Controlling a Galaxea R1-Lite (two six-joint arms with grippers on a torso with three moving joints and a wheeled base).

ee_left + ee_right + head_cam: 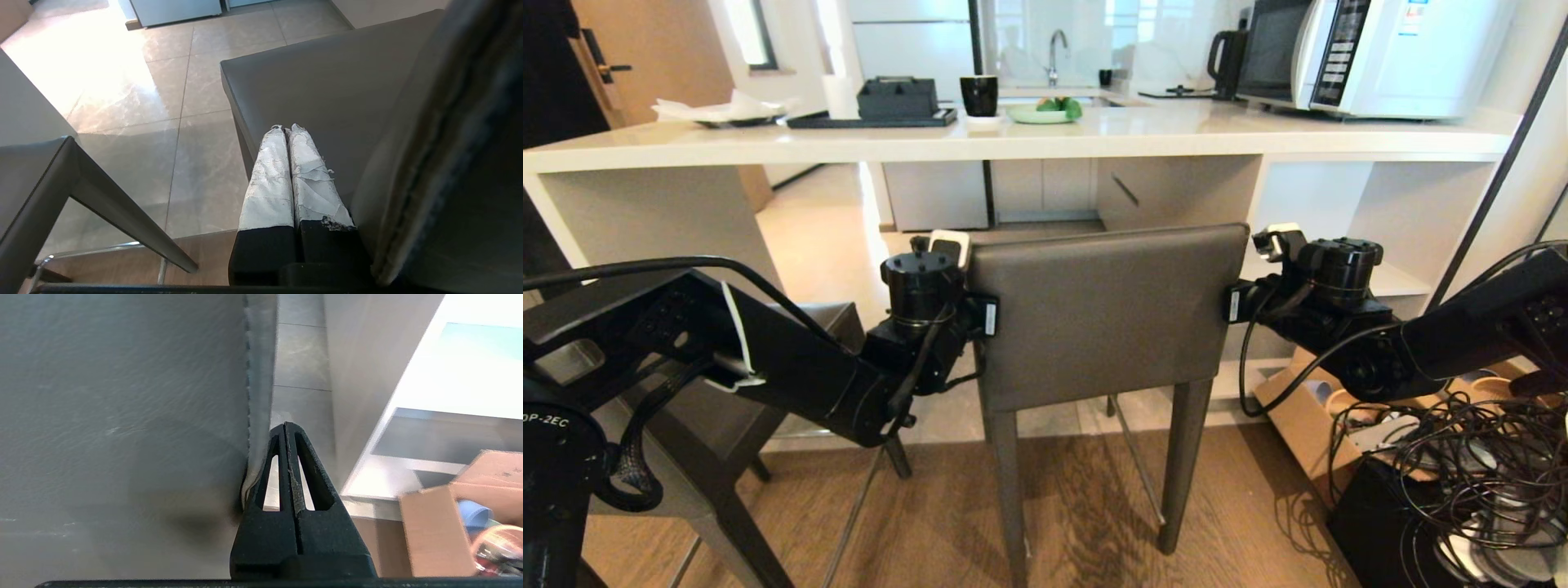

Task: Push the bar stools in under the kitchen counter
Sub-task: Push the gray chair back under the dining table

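One bar stool (1107, 314) stands in the middle of the head view, its grey-brown backrest towards me and its seat (327, 90) pointing at the kitchen counter (1013, 135). My left gripper (288, 128) is shut and empty. Its white-taped fingers (269, 175) lie along the backrest's left edge, over the seat. My right gripper (284, 425) is also shut and empty, and its side presses into the backrest's right edge (253, 416). A second bar stool (829, 318) stands at the lower left, largely hidden by my left arm. Its seat corner and a leg (122, 216) show in the left wrist view.
White open shelves (1339, 212) fill the counter's right end. A cardboard box (1298, 425) with cups and a tangle of cables (1462, 465) sits on the wooden floor at the right. A microwave (1372, 53), mug (978, 94) and tray (874, 120) stand on the counter.
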